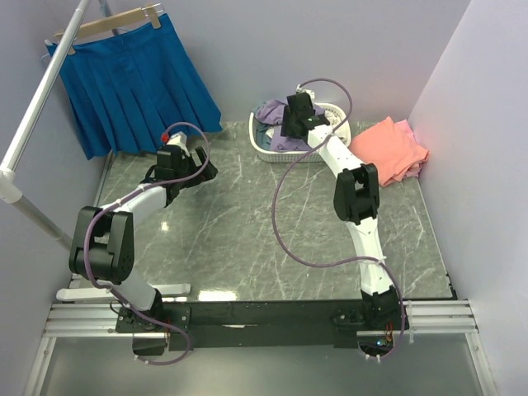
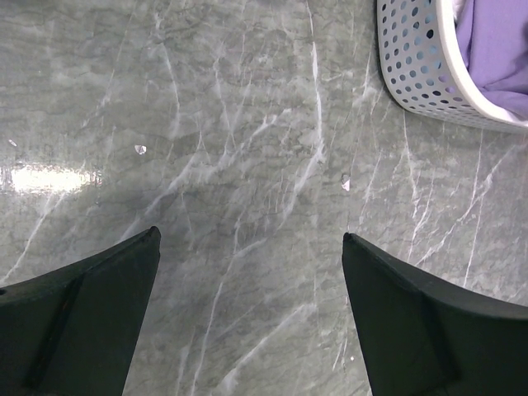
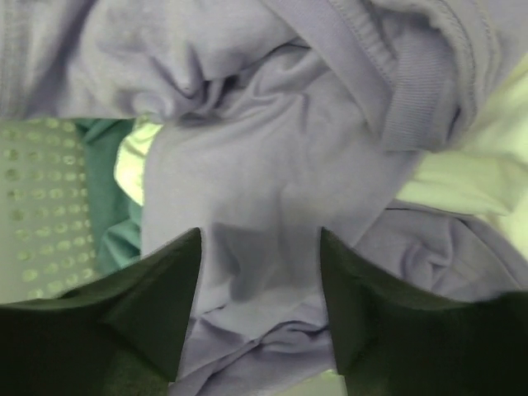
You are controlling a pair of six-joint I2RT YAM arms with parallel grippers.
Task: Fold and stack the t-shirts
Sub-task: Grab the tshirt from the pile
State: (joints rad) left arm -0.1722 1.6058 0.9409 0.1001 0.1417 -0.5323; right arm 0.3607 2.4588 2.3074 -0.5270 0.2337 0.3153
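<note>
I had my right gripper (image 3: 260, 235) down inside the white lattice basket (image 2: 412, 58) at the far edge of the table (image 1: 239, 231). The big lavender t-shirt (image 3: 272, 165) lay crumpled there, on top of a teal cloth (image 3: 107, 206) and a cream-white cloth (image 3: 462, 181). My right fingers stood partly apart with purple cloth between them. I could not tell if they had pinched it or only touched it.

My left gripper (image 2: 252, 239) hung over the bare table near the far left corner. Its fingers were spread wide and held nothing.

The coral-pink t-shirts (image 1: 392, 148) sat in a loose pile by the far right corner. To me they looked only roughly folded. I thought most of the job was left: the basket had to be emptied, and each shirt laid flat, folded and stacked.
</note>
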